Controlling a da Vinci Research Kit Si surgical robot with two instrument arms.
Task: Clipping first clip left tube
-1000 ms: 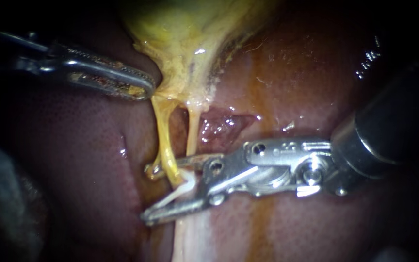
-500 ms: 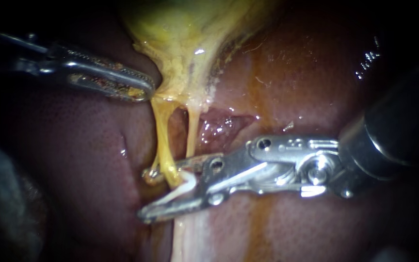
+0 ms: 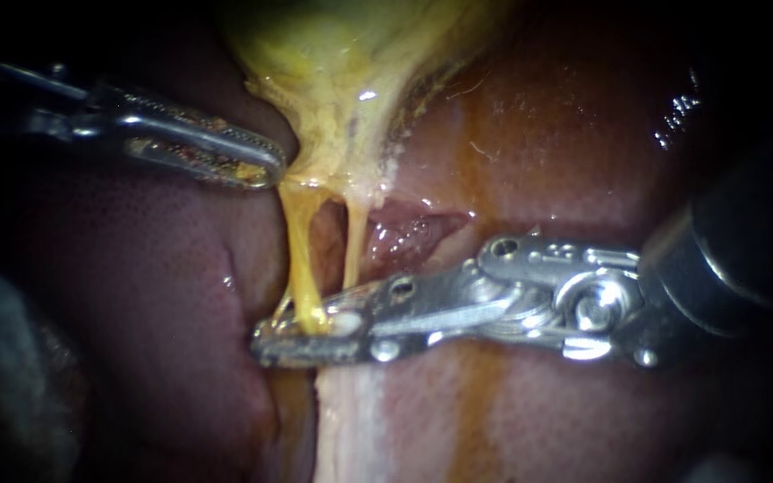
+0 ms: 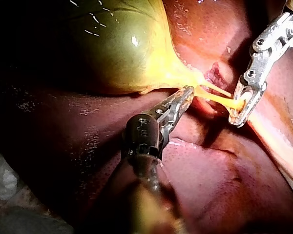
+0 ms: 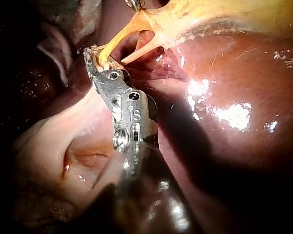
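Two thin yellow tubes hang from the gallbladder [image 3: 342, 72] down to the liver. My right instrument [image 3: 270, 338] lies across the lower end of the left tube [image 3: 301, 259], its jaws pressed together on it. A pale bit of clip [image 3: 342, 322] shows through the jaw window; the rest is hidden. The right tube [image 3: 355, 250] runs just behind the jaws, free of them. My left instrument [image 3: 266, 165] is shut on the gallbladder's yellow neck tissue, holding it taut. From the wrists, my left instrument [image 4: 185, 95] and right instrument [image 5: 93, 56] show the same grips.
Dark red liver [image 3: 136, 295] surrounds the tubes. A pale band of tissue [image 3: 351, 420] runs below my right instrument. The green body of the gallbladder [image 4: 117, 48] lies beside my left instrument. White gauze [image 4: 2, 180] sits at the edge.
My right instrument's jaws, wide open around the left tube with a white clip showing, have closed flat onto the tube. My left instrument has kept its hold.
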